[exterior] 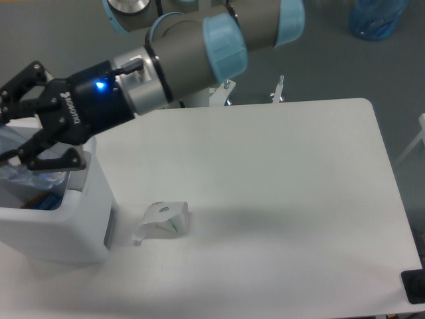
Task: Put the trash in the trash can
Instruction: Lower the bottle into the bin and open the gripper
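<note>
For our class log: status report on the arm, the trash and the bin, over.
End effector over trash can, bottle at its fingers. Wrapper on table beside can. Nothing in the way.

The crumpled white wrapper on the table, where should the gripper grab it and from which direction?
Probably from straight above, closing across the raised folded ridge of the white wrapper. It stands up tent-like off the table, apart from the trash can, so fingers have room either side.
</note>
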